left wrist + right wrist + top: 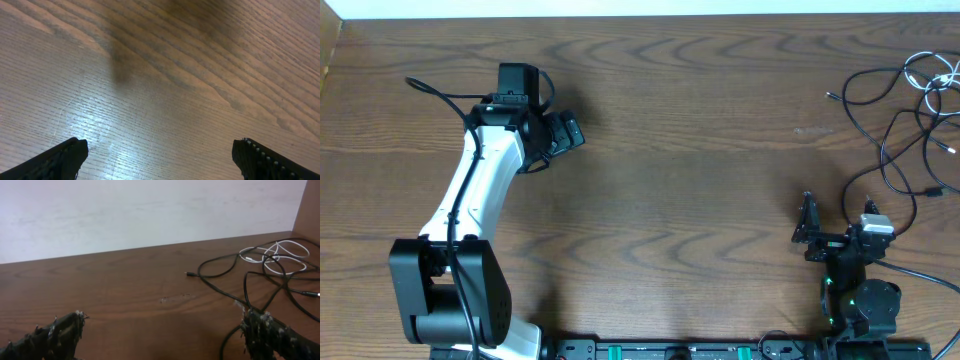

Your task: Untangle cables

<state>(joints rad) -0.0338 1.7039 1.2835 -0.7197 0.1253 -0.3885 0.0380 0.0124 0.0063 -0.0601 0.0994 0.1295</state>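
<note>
Overhead, a wood-grain table point(700, 120) w/ two robot arms fixed at the near edge. On the near left, the white-and-black L arm reaches away over bare wood. The L gripper point(560, 133) has its jaws spread wide w/ nothing between them. Its wrist cam shows only two dark fingertips point(65, 155) at the bottom corners, w/ glossy wood grain and a soft shadow beyond. On the near right sits the short black R arm. The R gripper point(807, 228) is also spread wide and empty, and its wrist cam shows rough black fingers point(65, 330) low on either side. Past the R gripper, toward the far right corner, lie the cables point(910, 110), a loose sprawl of thin black cords in overlapping loops, flat on the table. The nearest black loop runs just beside the right-hand finger in the wrist cam; can't tell if it touches. One stray black end w/ a small plug point(189, 274) points left, apart from the rest. Farthest back, a white cable point(270, 257) is coiled in the tangle, w/ black cords crossing it. Behind the far edge, a plain pale wall point(150, 215).
</note>
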